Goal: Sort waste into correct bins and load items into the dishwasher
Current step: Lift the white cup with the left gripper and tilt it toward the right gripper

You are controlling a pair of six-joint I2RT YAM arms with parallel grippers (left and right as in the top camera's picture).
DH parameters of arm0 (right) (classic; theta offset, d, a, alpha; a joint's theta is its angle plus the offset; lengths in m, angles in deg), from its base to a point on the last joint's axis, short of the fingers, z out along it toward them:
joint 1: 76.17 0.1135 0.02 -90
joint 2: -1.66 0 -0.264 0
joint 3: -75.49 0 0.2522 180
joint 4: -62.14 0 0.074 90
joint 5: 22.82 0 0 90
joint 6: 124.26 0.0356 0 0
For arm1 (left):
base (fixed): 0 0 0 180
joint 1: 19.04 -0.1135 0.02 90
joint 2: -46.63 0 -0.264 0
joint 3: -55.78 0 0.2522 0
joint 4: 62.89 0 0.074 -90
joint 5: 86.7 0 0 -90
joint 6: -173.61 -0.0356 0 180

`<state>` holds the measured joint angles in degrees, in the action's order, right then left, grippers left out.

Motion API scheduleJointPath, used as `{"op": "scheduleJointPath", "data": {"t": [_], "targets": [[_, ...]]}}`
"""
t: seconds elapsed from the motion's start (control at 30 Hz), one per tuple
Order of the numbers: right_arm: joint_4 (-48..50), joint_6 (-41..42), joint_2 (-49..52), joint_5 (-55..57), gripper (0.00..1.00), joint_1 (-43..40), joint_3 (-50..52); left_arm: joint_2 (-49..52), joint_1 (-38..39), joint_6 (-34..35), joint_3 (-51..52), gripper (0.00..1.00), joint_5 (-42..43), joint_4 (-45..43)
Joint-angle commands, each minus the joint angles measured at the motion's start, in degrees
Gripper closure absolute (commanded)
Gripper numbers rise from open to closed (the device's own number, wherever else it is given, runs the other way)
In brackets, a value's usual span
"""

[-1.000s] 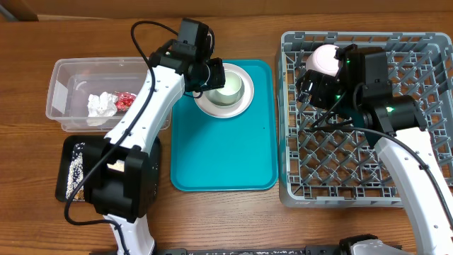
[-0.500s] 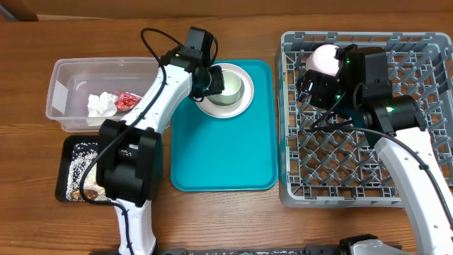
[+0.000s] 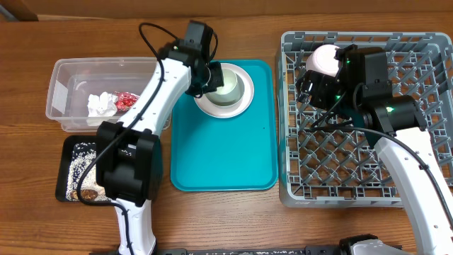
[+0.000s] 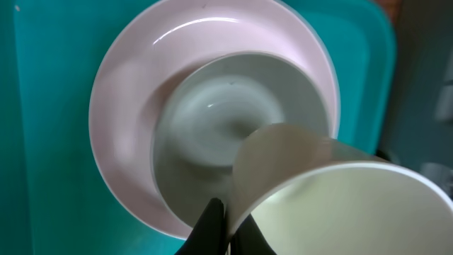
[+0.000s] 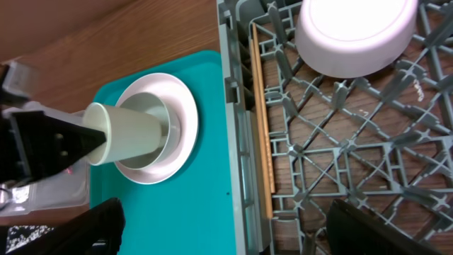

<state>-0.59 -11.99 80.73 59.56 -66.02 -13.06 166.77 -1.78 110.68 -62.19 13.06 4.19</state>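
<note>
Overhead view, cup in hand. L gripper (image 3: 205, 73) is clamped on the rim of the small cup (image 5: 131, 134), one finger inside the mouth, one outside (L wrist view). Cup is roughly upright, slightly tilted, mouth up. Its base is over the bowl (image 4: 212, 134), which sits on the plate (image 4: 120, 99) at the 12 o'clock end of the teal tray (image 3: 219, 156). Whether base and bowl touch cannot be told.

Dish rack (image 3: 354, 163) lies at 3 o'clock of the cup, past the tray edge; its raised wall prob. must be cleared. R gripper (image 3: 311, 86), jaws wide apart and empty, sits over the rack's 10–11 o'clock corner, just beside an upturned bowl (image 3: 324, 58). It is nearer the rack, but L gripper has the cup. Free pegs: rack's 7–8 o'clock quarter.
</note>
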Motion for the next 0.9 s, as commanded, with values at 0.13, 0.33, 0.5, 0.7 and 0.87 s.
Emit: {"op": "scheduleJointPath", "data": {"t": [0.13,0.33,0.5,0.7,0.87], "targets": [[2.86,-8.2,-0.85,-16.2,0.0,-0.17,-0.87,-8.7,-5.55,-5.66,-9.75,0.96,25.94,6.99],[8.28,-23.63,-0.85,-44.83,0.0,-0.17,-0.87,-9.88,-13.07,-19.87,-10.69,0.96,67.25,12.59],[17.92,-23.98,-0.85,-56.17,0.0,-0.94,-0.87,-9.88,-15.37,-24.37,-10.67,0.96,72.5,16.09],[20.57,-24.0,-0.85,-58.34,0.0,-0.79,-0.81,-9.9,-11.54,-25.44,-10.67,0.96,73.13,15.69],[21.2,-24.04,-0.83,-63.21,0.0,-0.79,-0.81,-9.88,-7.93,-25.35,-10.67,0.96,72.08,12.57]]}}
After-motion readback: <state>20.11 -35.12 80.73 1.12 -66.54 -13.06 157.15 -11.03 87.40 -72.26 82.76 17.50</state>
